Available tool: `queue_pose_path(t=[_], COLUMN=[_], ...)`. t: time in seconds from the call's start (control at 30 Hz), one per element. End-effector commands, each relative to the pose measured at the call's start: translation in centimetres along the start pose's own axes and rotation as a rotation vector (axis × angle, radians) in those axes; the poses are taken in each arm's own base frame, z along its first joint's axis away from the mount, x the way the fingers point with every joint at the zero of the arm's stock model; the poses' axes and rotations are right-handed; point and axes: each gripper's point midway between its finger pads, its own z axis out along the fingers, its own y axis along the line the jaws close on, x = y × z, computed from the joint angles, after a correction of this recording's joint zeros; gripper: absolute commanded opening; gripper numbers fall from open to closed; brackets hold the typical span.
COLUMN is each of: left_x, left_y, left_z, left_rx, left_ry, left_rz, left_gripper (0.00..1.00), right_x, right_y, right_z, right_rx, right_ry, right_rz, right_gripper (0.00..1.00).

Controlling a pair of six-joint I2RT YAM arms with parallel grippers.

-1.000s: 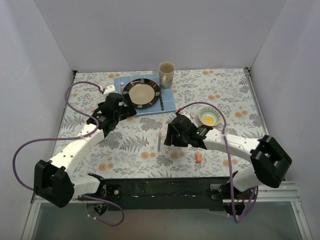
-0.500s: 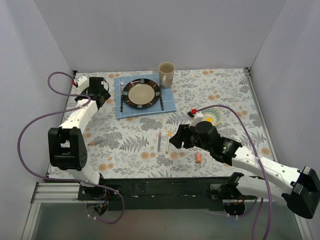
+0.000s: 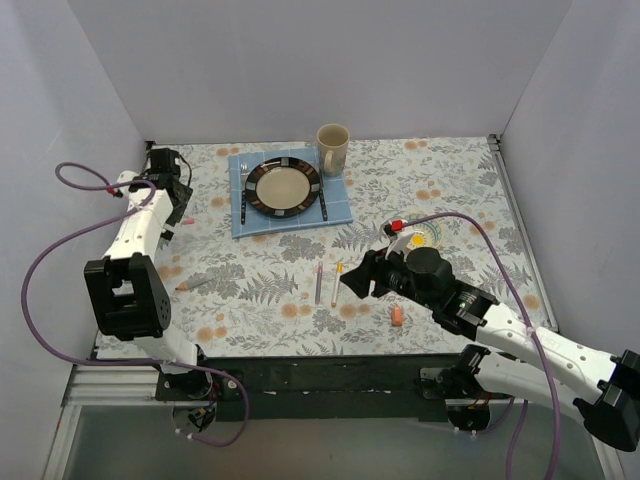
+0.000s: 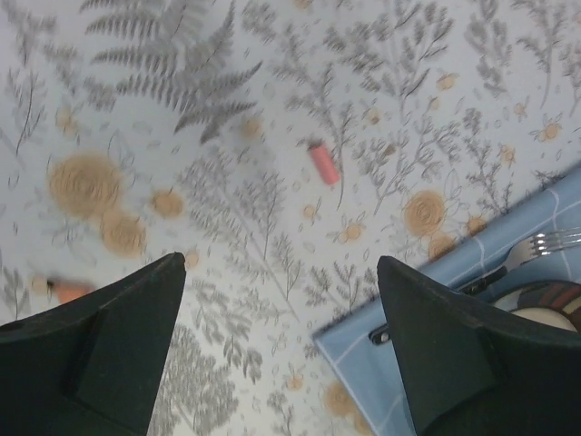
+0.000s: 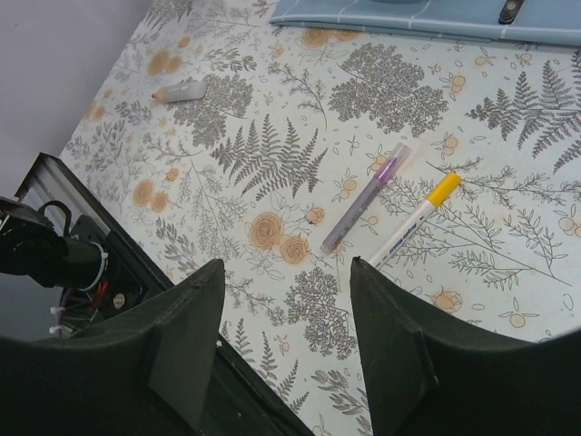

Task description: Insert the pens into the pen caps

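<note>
A purple pen (image 3: 318, 283) and a yellow-tipped pen (image 3: 337, 283) lie side by side at the middle front; both show in the right wrist view, purple (image 5: 363, 200) and yellow (image 5: 413, 222). An orange-tipped pen (image 3: 193, 285) lies at the left and also shows in the right wrist view (image 5: 182, 91). A pink cap (image 3: 187, 219) lies far left and shows in the left wrist view (image 4: 321, 163). An orange cap (image 3: 397, 316) lies near the front. My left gripper (image 3: 172, 185) (image 4: 281, 363) is open and empty, above and behind the pink cap. My right gripper (image 3: 352, 285) (image 5: 286, 354) is open and empty, just right of the yellow pen.
A blue placemat (image 3: 340, 205) holds a dark-rimmed plate (image 3: 283, 188), a fork (image 4: 536, 245) and a knife. A mug (image 3: 333, 148) stands behind it. A small bowl (image 3: 428, 235) sits behind my right arm. White walls close in three sides.
My left arm has swung from the table's middle left to the far left corner. My right arm has risen, uncovering the yellow pen beside the purple one.
</note>
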Motion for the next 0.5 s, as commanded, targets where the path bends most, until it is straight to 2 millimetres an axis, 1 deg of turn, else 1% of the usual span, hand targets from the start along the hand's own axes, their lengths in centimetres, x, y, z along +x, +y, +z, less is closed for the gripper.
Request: queue_pose_path(t=[0.0, 0.03, 0.07, 0.1, 0.13, 0.2, 0.23, 0.27, 0.37, 0.47], left_x=[5.1, 6.1, 7.7, 8.5, 9.9, 11.6, 12.1, 13.0, 13.9, 13.7], left_y=[5.6, 6.2, 6.0, 6.0, 6.6, 6.5, 6.5, 7.0, 8.3, 9.3], left_z=[-2.9, -2.8, -3.3, -3.3, -2.8, -2.7, -2.3, -2.0, -1.4, -1.0], left_rx=[-0.200, -0.220, -0.210, -0.207, -0.226, -0.228, -0.233, -0.256, -0.338, -0.383], left_ry=[0.274, 0.316, 0.402, 0.435, 0.472, 0.537, 0.550, 0.567, 0.568, 0.514], left_rz=[-0.304, -0.328, -0.348, -0.360, -0.383, -0.406, -0.428, -0.428, -0.448, -0.483], left_gripper=[0.85, 0.84, 0.83, 0.82, 0.81, 0.76, 0.76, 0.76, 0.74, 0.74], right_x=[-1.6, -1.5, -1.6, -1.7, -1.8, -2.0, -2.1, -2.3, -2.3, -2.3], right_y=[0.5, 0.4, 0.4, 0.4, 0.4, 0.4, 0.5, 0.5, 0.4, 0.4], right_z=[-0.5, -0.6, -0.7, -0.8, -0.9, -1.0, -1.1, -1.2, -1.5, -1.6], right_rx=[-0.027, -0.027, -0.030, -0.028, -0.031, -0.031, -0.032, -0.031, -0.024, -0.025], right_ry=[-0.086, -0.090, -0.097, -0.103, -0.109, -0.114, -0.116, -0.121, -0.122, -0.127], right_rz=[-0.031, -0.031, -0.034, -0.035, -0.038, -0.050, -0.056, -0.062, -0.065, -0.063], right_gripper=[0.64, 0.64, 0.64, 0.64, 0.64, 0.64, 0.64, 0.64, 0.64, 0.63])
